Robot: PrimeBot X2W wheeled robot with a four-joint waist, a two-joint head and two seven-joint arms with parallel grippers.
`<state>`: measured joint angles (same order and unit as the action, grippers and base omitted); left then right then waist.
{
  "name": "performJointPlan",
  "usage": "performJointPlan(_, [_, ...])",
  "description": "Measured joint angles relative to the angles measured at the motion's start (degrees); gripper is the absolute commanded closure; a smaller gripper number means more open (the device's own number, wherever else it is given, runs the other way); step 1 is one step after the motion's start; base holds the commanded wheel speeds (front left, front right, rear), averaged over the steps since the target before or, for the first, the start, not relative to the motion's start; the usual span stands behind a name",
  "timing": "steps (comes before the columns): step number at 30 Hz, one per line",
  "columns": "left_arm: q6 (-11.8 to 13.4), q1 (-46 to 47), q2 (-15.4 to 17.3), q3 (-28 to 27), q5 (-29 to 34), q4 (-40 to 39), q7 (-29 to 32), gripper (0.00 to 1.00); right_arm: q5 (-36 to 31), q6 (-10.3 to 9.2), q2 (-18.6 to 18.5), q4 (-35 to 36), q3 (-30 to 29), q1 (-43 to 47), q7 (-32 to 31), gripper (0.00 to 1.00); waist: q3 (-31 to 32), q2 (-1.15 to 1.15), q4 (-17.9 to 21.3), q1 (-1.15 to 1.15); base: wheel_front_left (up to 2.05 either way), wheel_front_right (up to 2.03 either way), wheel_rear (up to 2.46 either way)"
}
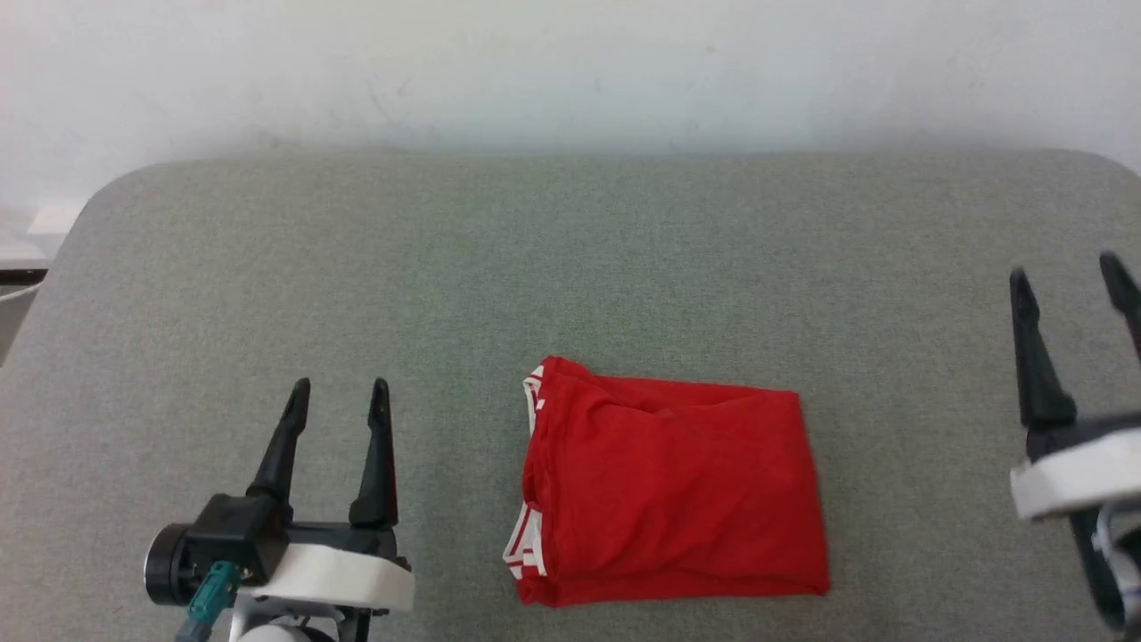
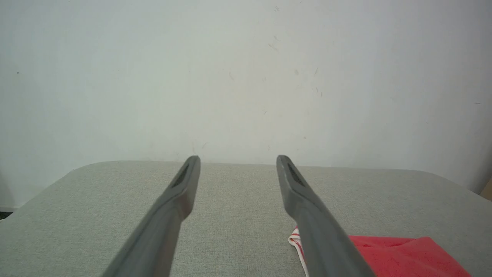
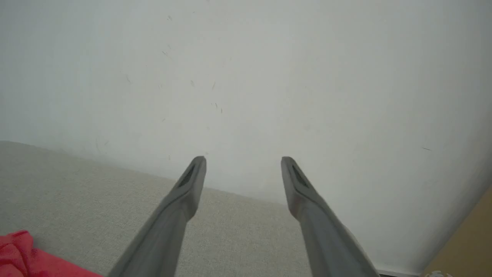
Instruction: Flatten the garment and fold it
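Observation:
The garment [image 1: 669, 490] lies folded into a compact red rectangle on the grey table [image 1: 570, 267], near its front edge, with white red-striped trim showing along its left side. My left gripper [image 1: 340, 394] stands open to the garment's left, apart from it, nothing between its fingers. Far off to the right, my right gripper [image 1: 1070, 272] is open too and holds nothing. In the left wrist view the garment [image 2: 403, 256] shows at the lower right behind the left gripper [image 2: 238, 159]. A red corner of the garment [image 3: 23, 257] lies at the lower left of the right wrist view, left of the right gripper [image 3: 243, 159].
A pale wall [image 1: 570, 71] rises directly behind the table's far edge. The table has rounded far corners. Past its left edge there is a gap with a pale object [image 1: 22, 241]. A tan surface [image 3: 469, 246] shows beyond the table's right side.

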<state>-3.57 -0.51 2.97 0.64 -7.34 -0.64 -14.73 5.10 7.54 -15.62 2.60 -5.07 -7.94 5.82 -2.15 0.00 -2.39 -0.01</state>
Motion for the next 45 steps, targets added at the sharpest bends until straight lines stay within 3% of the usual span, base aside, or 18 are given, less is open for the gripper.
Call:
performJointPlan(4, [0.0, -0.2, 0.0, 0.7, 0.3, 0.2, 0.0, 0.00, 0.7, 0.00, 6.3, 3.7, -2.1, 7.5, 1.7, 0.00, 0.2, 0.00, 0.4, 0.00, 0.00, 0.00, 0.00])
performJointPlan(8, [0.1, -1.7, 0.0, 0.6, -0.1, 0.2, 0.0, 0.00, 0.5, 0.00, 9.5, 5.9, -1.1, 12.2, 2.8, 0.00, 0.4, 0.00, 0.9, 0.00, 0.00, 0.00, 0.00])
performJointPlan(19, [0.1, -1.9, 0.0, 0.9, 1.5, 0.1, 0.0, 0.00, 1.1, 0.00, 10.3, 7.4, -0.4, 13.9, 0.9, 0.00, -0.7, 0.00, 0.8, 0.00, 0.00, 0.00, 0.00])
performJointPlan(25, [0.1, -0.9, 0.0, 1.2, 1.3, -0.1, 0.0, 0.00, 9.8, 0.00, 6.7, 7.9, 2.8, 12.6, -9.7, 0.00, -3.2, 0.00, 0.3, 0.01, 0.00, 0.00, 0.00])
performJointPlan(28, [0.1, 0.2, 0.0, 1.4, 1.3, -0.1, 0.0, 0.00, 16.6, -0.01, 4.4, 6.1, 4.2, 11.2, -20.3, 0.00, -5.1, 0.00, 0.0, 0.01, 0.00, 0.00, 0.00])
performJointPlan(34, [-0.4, 3.3, 0.0, 3.0, 1.3, 0.7, 0.0, 0.00, 29.1, -0.01, 4.6, 2.0, 4.3, 7.6, -34.8, 0.00, -9.0, 0.00, -1.2, 0.02, 0.00, 0.00, 0.00])
performJointPlan(40, [-0.4, 4.7, 0.0, 4.0, 1.3, 1.0, 0.0, 0.00, 32.2, -0.01, 5.4, -5.5, 4.1, 3.9, -42.1, 0.00, -11.8, 0.00, -3.7, 0.02, 0.00, 0.00, 0.00])
performJointPlan(45, [-0.4, 5.5, 0.0, 4.3, 1.3, 1.4, 0.0, 0.00, 32.5, 0.00, 5.1, -9.2, 7.7, 0.8, -42.5, 0.01, -13.1, 0.00, -6.0, 0.01, 0.00, 0.00, 0.00])
